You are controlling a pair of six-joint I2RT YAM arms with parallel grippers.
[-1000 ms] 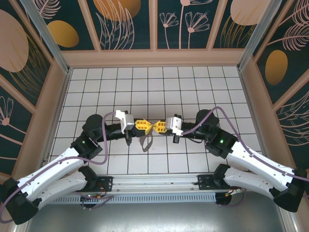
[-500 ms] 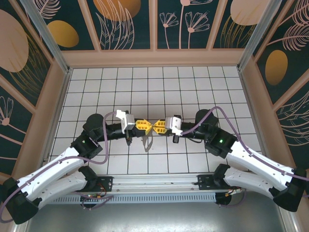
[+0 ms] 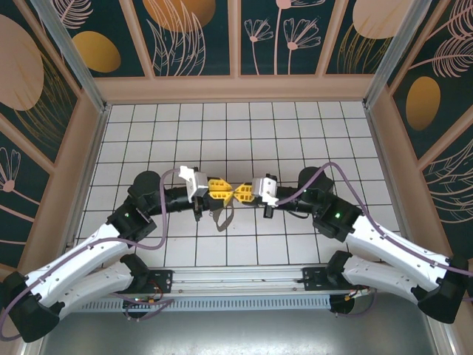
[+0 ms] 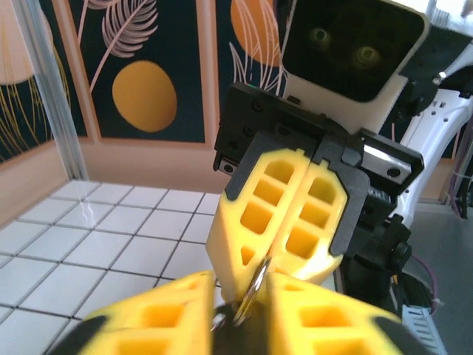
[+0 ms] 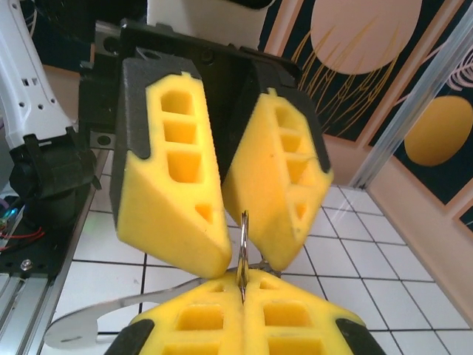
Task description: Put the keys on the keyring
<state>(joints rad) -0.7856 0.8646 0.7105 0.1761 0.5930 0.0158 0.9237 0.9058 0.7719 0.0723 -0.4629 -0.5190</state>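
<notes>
My two grippers meet tip to tip above the middle of the tiled floor. My right gripper (image 5: 242, 287) is shut on a thin metal ring (image 5: 242, 237) of the keyring, held edge-on. From that ring a grey-brown strap (image 3: 221, 215) hangs down towards the tiles. It shows as a flat grey band (image 5: 92, 319) in the right wrist view. My left gripper (image 4: 241, 314) stands open, one yellow finger on each side of the ring (image 4: 256, 283) and apart from it. The keys are hidden from me.
White tiled floor (image 3: 295, 140) all round, boxed in by patterned walls with a tan ledge (image 3: 236, 87). The metal rail (image 3: 236, 277) with both arm bases runs along the near edge. Purple cables loop over each arm.
My left gripper's jaws have come apart; they were closed at the ring a second ago. The right gripper keeps its grip, and the hanging strap has shifted slightly left.
</notes>
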